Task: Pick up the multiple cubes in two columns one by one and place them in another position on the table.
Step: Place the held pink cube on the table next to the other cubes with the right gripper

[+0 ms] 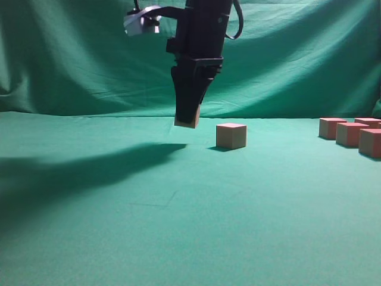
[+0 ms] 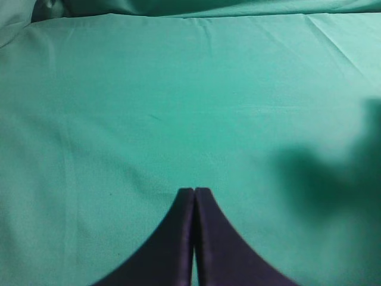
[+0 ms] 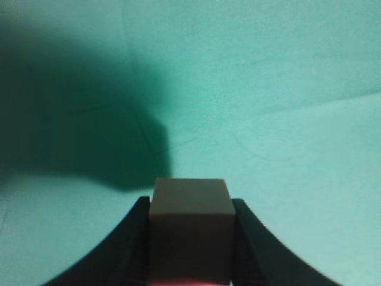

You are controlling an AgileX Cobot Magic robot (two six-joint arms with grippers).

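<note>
In the exterior view my right gripper [image 1: 189, 114] hangs from above at the middle, shut on one cube [image 1: 187, 121] that is held a little above the table [image 1: 178, 226]. The right wrist view shows that cube [image 3: 190, 226] clamped between the two dark fingers of the right gripper [image 3: 190, 202]. Another cube [image 1: 231, 136] stands alone on the cloth just right of the held one. Several more cubes [image 1: 351, 134] sit in a group at the far right edge. My left gripper [image 2: 194, 190] is shut and empty over bare table [image 2: 178, 89]; it is outside the exterior view.
A wrinkled green curtain [image 1: 71, 53] closes off the back of the table. The arm's dark shadow [image 1: 89, 167] lies across the left of the cloth.
</note>
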